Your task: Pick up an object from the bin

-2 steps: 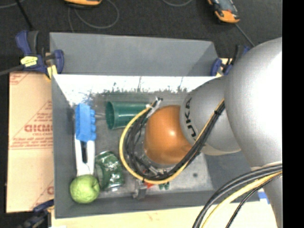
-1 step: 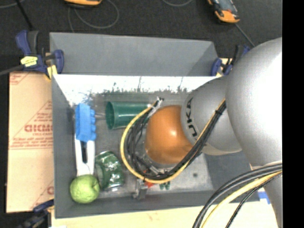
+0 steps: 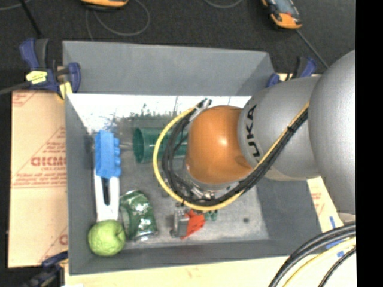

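Reaching in from the right across the grey metal bin (image 3: 167, 76): a silver arm (image 3: 299, 130), wrist capped by a rounded orange cover (image 3: 215, 142), yellow and black cables (image 3: 160, 160) looped round the cover's left side. Below that cover, low over the bin's floor at the front middle: the claw (image 3: 181, 225), mostly hidden under the wrist. Impossible to tell whether spread, pressed together or pinching anything. Just right of the claw's tip, touching it or nearly so: a small red thing (image 3: 195, 221), angular, kind not clear, close to the front wall. No telling whether gripped or merely alongside. Near the claw on its left: a crumpled green packet (image 3: 137, 214) with pale print. Further left, in the front left corner: a round green apple (image 3: 106, 238), just beside the packet's lower edge. Along the left wall: a blue brush-like tool (image 3: 108, 154) on a white handle (image 3: 105, 205), handle end down by the apple. Toward the back wall, left of the cover: a dark green cup (image 3: 143, 143) on its side, mouth to the left, partly behind the cables.
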### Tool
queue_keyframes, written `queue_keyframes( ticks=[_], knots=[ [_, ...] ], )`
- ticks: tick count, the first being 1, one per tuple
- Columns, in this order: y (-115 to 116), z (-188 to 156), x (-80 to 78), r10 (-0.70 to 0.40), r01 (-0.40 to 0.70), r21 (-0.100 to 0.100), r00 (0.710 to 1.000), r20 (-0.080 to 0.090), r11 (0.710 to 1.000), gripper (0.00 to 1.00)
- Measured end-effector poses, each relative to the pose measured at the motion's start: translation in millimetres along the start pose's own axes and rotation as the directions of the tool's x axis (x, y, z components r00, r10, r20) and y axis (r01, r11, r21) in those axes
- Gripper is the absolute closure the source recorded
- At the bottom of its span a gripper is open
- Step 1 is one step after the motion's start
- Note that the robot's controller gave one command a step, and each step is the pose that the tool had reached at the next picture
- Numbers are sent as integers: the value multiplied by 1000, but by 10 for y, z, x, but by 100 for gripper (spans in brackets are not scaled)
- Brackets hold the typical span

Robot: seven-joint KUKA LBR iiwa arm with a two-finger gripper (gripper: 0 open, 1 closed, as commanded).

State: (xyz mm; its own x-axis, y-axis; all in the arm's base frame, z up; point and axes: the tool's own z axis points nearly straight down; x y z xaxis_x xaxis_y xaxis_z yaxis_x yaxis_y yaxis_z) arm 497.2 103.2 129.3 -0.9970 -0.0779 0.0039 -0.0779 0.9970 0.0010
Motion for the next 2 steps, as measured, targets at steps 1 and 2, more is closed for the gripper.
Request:
queue_keyframes(
  ticks=[1, 2],
  knots=[
    [-180, -398, -89, -5, 5, 1, 1000, 7, 1000, 0],
    [-689, -192, -22, -9, 9, 1, 1000, 11, 1000, 0]
  ],
)
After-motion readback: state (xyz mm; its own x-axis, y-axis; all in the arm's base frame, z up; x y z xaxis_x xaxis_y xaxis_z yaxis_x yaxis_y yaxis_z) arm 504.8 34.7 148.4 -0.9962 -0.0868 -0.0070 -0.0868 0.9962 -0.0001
